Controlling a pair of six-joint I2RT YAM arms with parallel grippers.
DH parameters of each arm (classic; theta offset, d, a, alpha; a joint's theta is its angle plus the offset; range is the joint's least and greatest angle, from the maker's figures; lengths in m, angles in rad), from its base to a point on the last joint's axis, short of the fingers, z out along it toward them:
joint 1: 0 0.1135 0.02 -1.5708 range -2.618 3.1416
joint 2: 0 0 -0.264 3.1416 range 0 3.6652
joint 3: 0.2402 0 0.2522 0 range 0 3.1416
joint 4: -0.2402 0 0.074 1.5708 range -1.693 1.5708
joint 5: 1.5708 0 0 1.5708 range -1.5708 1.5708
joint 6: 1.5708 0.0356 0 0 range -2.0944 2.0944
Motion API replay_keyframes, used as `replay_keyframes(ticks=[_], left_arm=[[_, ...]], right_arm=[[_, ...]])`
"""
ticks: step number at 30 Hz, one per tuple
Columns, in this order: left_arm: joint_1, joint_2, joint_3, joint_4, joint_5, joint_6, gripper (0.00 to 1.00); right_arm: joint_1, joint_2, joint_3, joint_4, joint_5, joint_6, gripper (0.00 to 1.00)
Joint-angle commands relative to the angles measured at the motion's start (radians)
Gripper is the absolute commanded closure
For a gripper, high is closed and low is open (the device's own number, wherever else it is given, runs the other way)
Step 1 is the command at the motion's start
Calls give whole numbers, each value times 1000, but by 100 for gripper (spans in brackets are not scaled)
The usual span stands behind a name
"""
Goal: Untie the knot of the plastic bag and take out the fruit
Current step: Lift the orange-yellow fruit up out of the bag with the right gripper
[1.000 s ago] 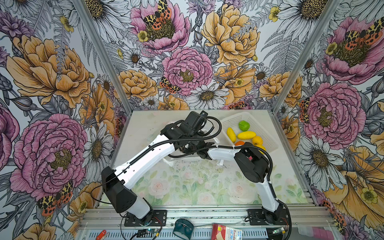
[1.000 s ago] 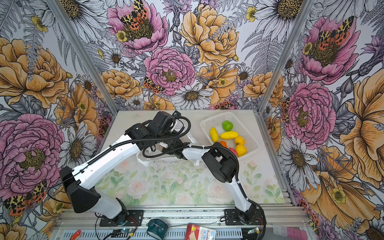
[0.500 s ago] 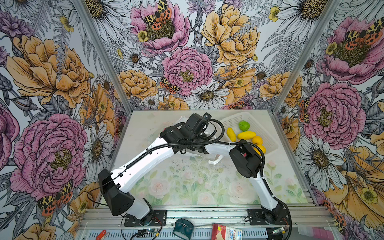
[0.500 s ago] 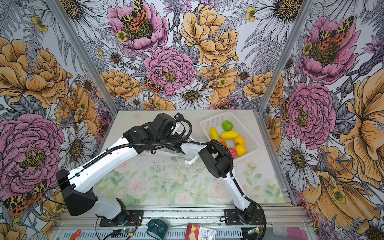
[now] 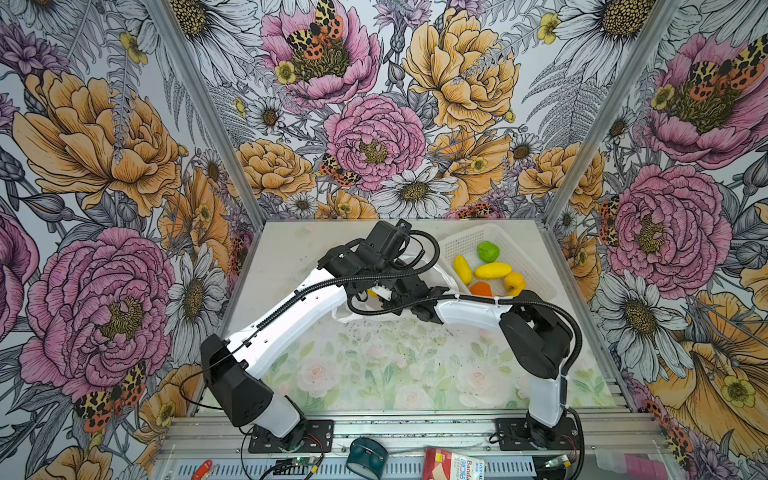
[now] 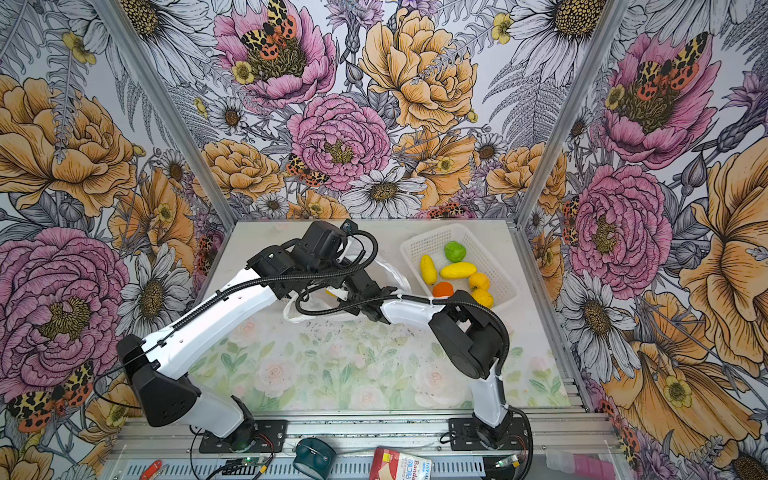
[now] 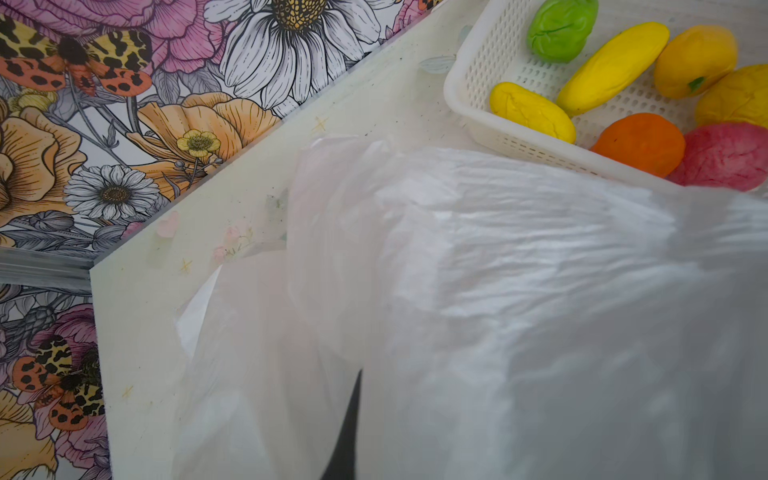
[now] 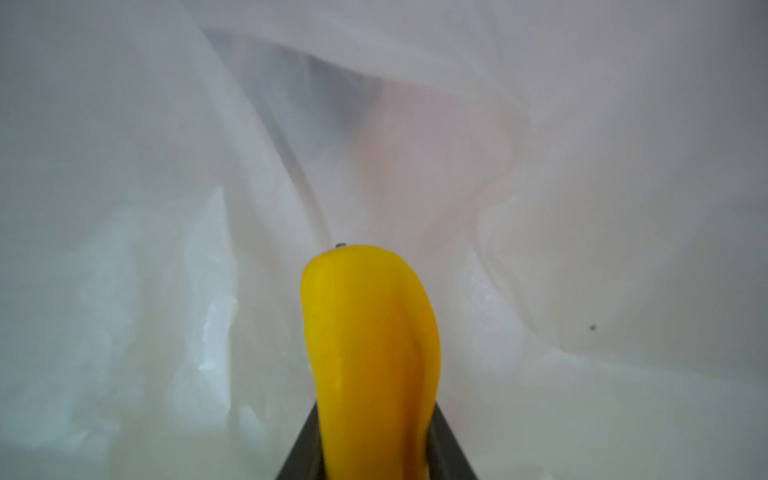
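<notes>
The thin white plastic bag (image 5: pixel 348 316) (image 6: pixel 300 309) lies at the back middle of the table, under both wrists. My left gripper (image 7: pixel 351 432) is shut on the bag's film (image 7: pixel 498 291), which drapes over it so that only a dark sliver of finger shows. My right gripper (image 8: pixel 374 419) is inside the bag (image 8: pixel 124 208), shut on an elongated yellow fruit (image 8: pixel 365 332) that sticks out past its fingers. Several more fruits lie in the white basket (image 5: pixel 461 243) (image 7: pixel 465 83): green (image 5: pixel 488 251), yellow (image 5: pixel 492 270), orange (image 5: pixel 481 289), pink-red (image 7: pixel 727 153). The knot is out of view.
The basket (image 6: pixel 415 245) stands at the back right, its near corner touching the bag. Flowered walls close in the table on three sides. On the front rail lie a teal roll (image 5: pixel 367 455), a red-and-white box (image 5: pixel 453 467) and a red tool (image 5: pixel 203 471).
My right gripper has closed on the yellow fruit inside the bag, and the right elbow has swung out to the right. The left arm has barely moved.
</notes>
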Motion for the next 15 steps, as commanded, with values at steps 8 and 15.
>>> replay_keyframes(ticks=[8,15], left_arm=[[96,98,125,1,22,-80,100],[97,305,353,-17,11,-83,100]], right_arm=[[13,-217,-207,217,-41,61,96],[27,-452,-371,281,-90,125,96]])
